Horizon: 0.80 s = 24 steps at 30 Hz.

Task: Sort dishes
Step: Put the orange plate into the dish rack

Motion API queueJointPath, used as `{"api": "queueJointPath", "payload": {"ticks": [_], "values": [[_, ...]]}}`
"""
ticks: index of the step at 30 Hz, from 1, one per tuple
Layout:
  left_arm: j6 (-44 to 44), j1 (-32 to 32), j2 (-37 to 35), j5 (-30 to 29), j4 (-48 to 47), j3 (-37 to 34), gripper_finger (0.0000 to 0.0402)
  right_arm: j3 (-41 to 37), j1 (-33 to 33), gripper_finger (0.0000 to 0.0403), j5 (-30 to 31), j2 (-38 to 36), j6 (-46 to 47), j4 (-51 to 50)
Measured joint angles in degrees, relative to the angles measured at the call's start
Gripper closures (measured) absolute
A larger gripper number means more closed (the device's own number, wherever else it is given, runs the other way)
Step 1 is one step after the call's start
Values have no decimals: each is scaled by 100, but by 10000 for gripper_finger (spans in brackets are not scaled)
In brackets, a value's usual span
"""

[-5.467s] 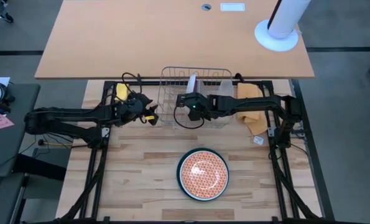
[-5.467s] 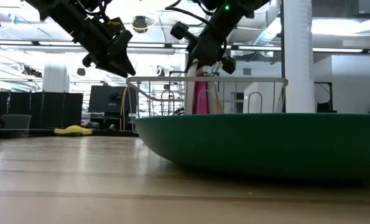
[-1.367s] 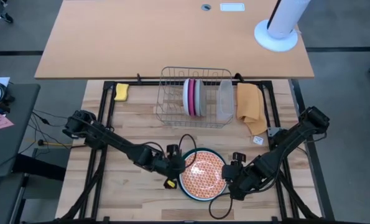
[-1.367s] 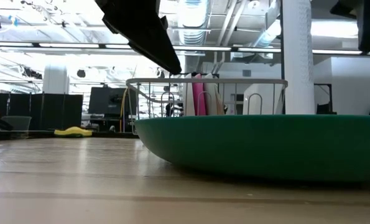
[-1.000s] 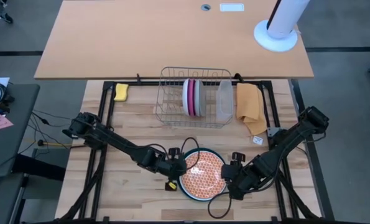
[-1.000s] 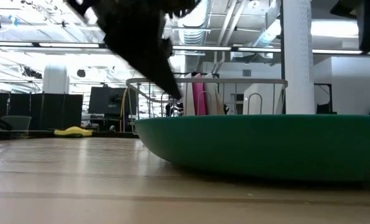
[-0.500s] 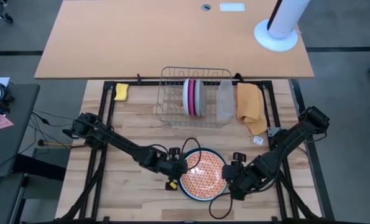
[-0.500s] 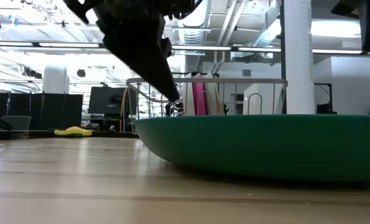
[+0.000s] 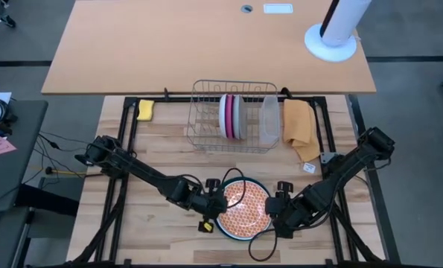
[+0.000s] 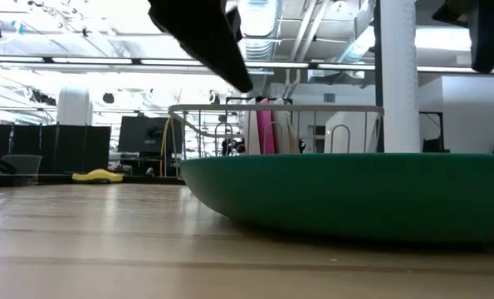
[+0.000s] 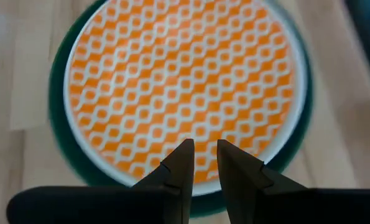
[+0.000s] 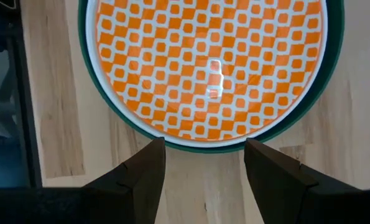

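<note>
End effector of the left arm [image 9: 210,205], its fingers nearly pressed together, hovers over the left rim of the round orange-patterned dinner plate [image 9: 243,205], which sits nested in the round dark green dinner plate [image 10: 346,193] on the wooden table [image 9: 161,231], while the right end effector [image 9: 278,211], fingers spread wide, waits at the opposite rim. Glossy white-edged glaze and a rigid shallow form suggest a stiff, slippery, breakable dish of some weight, best pinched at the raised rim.
</note>
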Motion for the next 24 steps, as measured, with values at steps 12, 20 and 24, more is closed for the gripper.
{"api": "queueJointPath", "payload": {"ticks": [12,20,24], "values": [[-100,382,204,98,-164,-80,339,0,174,184,308,0,-173,-184],[-148,537,376,300,-98,-81,339,0,293,184,496,0,-805,171],[-232,567,376,327,-123,-81,339,0,271,184,510,0,-817,164]]}}
